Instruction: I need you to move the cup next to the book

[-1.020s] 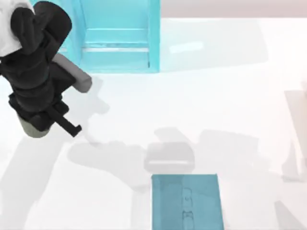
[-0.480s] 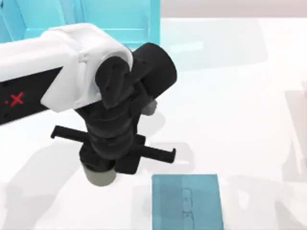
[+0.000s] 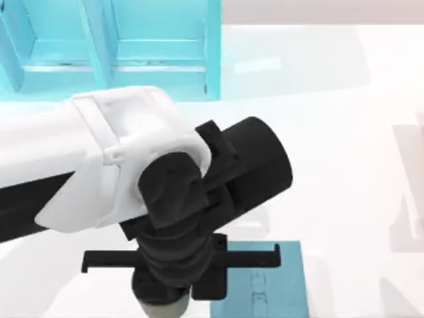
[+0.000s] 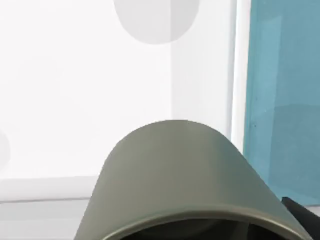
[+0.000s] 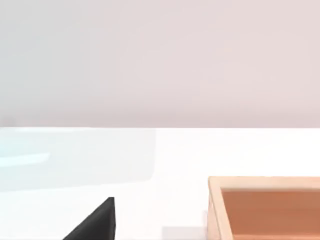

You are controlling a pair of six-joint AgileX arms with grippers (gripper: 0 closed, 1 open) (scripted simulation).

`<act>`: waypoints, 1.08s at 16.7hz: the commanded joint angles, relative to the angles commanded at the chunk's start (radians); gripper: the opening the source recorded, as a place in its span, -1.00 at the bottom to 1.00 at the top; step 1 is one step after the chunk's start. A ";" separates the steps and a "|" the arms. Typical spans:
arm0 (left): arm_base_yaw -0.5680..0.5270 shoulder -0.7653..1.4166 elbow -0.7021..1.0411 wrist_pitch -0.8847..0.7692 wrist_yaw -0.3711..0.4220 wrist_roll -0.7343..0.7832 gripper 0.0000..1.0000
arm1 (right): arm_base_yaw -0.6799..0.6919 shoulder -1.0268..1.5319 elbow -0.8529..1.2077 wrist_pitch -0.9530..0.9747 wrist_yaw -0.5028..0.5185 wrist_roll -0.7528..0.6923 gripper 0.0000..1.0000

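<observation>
Since the earlier frames left arm has swung right and toward the near edge, carrying the cup (image 3: 161,309) with it. Left gripper (image 3: 173,291) sits at the near edge, closed on the grey-green cup (image 4: 185,175), just left of the teal book (image 3: 275,288) on the table (image 3: 331,165). Light-blue shelf unit (image 3: 159,46) at far left. Right arm parked by a wooden box (image 5: 265,207); can't tell its finger state.

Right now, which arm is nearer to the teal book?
Left. The left end effector holds the grey cup just beside the book's left edge. The right arm is parked off toward the table's right, beside a wooden box.
</observation>
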 joint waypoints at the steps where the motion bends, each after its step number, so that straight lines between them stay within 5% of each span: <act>1: -0.015 -0.008 -0.005 -0.003 0.002 -0.028 -1.00 | 0.000 0.000 0.000 0.000 0.000 0.000 1.00; 11: -0.023 -0.013 -0.026 0.009 0.002 -0.064 -1.00 | 0.000 0.000 0.000 0.000 0.000 0.000 1.00; 18: -0.012 0.007 -0.237 0.244 0.005 -0.039 -1.00 | 0.000 0.000 0.000 0.000 0.000 0.000 1.00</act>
